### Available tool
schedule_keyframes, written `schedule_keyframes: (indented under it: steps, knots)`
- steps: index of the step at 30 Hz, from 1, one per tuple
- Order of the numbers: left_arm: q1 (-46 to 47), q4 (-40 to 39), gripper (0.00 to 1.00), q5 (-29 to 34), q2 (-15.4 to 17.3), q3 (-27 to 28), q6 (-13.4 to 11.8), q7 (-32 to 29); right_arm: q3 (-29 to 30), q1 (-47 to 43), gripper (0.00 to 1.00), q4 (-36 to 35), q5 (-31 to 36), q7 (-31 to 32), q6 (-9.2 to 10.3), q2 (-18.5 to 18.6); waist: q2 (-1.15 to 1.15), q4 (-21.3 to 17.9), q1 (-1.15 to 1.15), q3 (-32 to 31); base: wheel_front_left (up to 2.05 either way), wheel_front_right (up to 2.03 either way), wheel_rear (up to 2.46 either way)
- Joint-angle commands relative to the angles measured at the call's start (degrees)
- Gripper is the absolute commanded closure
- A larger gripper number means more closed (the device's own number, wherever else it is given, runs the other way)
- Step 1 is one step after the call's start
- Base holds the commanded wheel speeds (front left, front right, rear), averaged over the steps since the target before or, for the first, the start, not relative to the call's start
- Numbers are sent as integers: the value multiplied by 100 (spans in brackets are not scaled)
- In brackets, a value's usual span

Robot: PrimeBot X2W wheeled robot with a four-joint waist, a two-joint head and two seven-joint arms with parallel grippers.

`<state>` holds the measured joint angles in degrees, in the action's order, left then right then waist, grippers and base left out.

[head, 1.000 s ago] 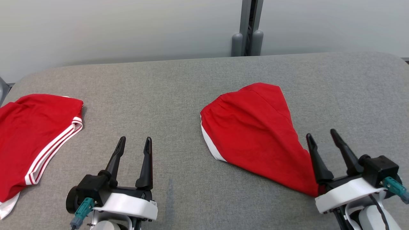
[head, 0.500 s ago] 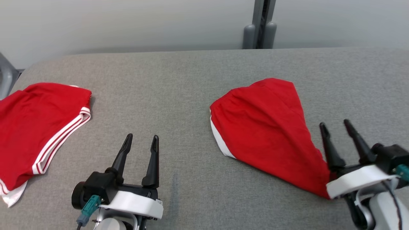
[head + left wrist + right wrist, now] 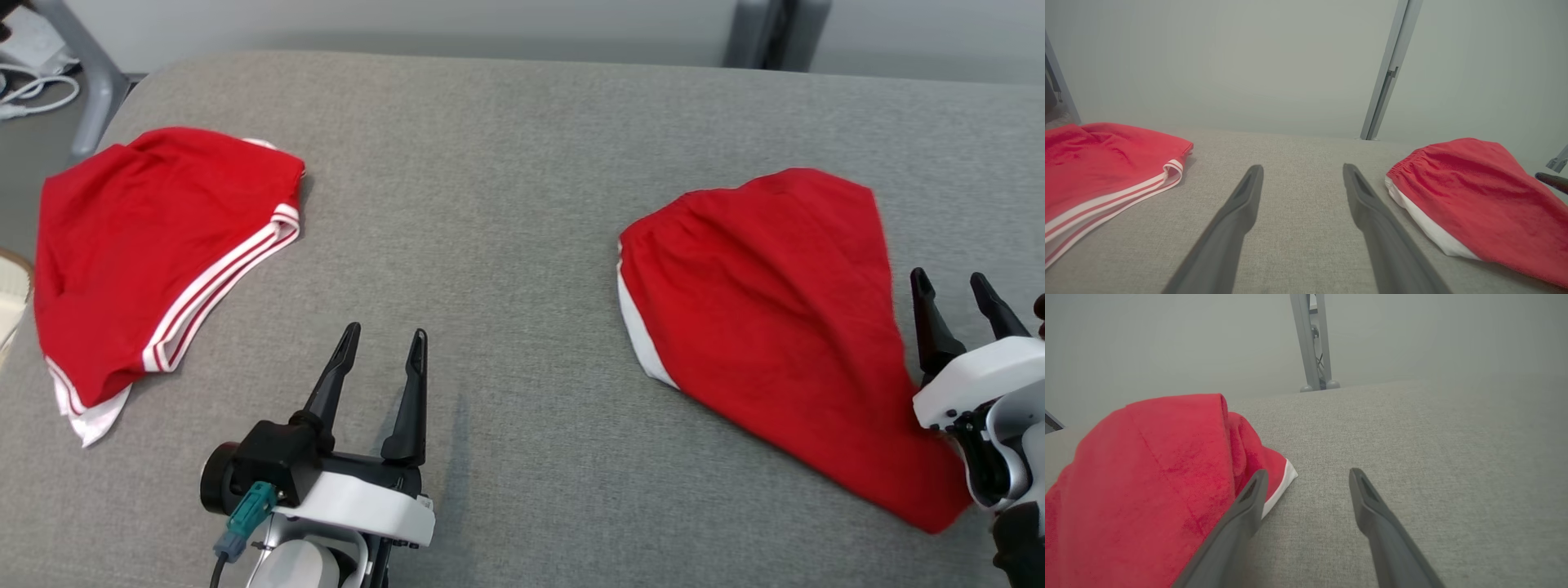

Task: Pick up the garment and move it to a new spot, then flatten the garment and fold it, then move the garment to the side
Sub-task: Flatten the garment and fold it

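Left of the garment (image 3: 775, 310) lie striped shorts (image 3: 155, 253).

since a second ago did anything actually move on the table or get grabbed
The head camera and the right claw moved: the camera swung toward the robot's left and tipped down, so everything slid right and up in the picture. The striped shorts and the right-hand shorts lie where they were on the table. Nothing was grabbed or let go. The left claw and right claw stay open.
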<state>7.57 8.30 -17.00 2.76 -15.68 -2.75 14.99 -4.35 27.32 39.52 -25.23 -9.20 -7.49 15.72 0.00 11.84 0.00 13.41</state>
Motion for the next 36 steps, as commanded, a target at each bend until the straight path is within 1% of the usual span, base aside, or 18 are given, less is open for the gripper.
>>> schedule_keyframes:
  steps: [1,5,13,14,15,17,20,23,26,27,30,33,36]
  knots:
    - [127,-20,0,-18,25,-2,-40,24,-60,140,0,166,-90,65,0,102,0,153,0,130,0,0,0]
    - [136,-49,0,-43,22,-46,-76,23,-328,383,0,508,-265,112,0,231,0,271,0,227,0,0,0]
    - [207,-105,0,-109,22,-130,-115,23,-984,757,0,894,-636,229,0,383,0,444,0,404,0,0,0]
    - [217,-107,0,-122,22,-139,-129,23,-1087,780,75,929,-661,262,0,401,0,458,0,414,0,0,0]
    - [224,-108,0,-129,23,-151,-136,24,-1203,809,100,975,-652,273,0,442,0,471,0,422,0,0,0]
    - [226,-102,0,-143,23,-174,-154,23,-1369,876,100,1040,-639,181,0,522,0,493,0,420,0,0,0]
    - [212,-68,0,-174,22,-192,-181,24,-1475,1092,100,1124,-524,-116,0,724,0,507,0,359,0,0,0]
    - [173,-53,0,-197,23,-171,-194,24,-1619,1339,100,1193,-159,-382,0,867,0,485,0,241,0,0,0]
    - [120,-45,0,-229,22,-155,-191,23,-1697,1663,100,1100,349,-535,0,1014,0,435,0,99,0,0,0]
    - [120,-45,0,-229,22,-155,-191,23,-1697,1663,100,1100,349,-535,0,1014,0,435,0,99,0,0,0]
    - [75,-36,0,-266,23,-141,-182,23,-1703,1978,100,876,957,-602,0,1127,0,385,0,-38,0,0,0]
    - [27,-31,0,-294,23,-146,-178,23,-1524,2189,100,539,1526,-611,0,1159,0,354,0,-151,0,0,0]
    - [0,-25,0,-319,21,-162,-181,23,-1076,2217,100,136,1945,-606,1,1152,0,346,0,-217,0,0,0]
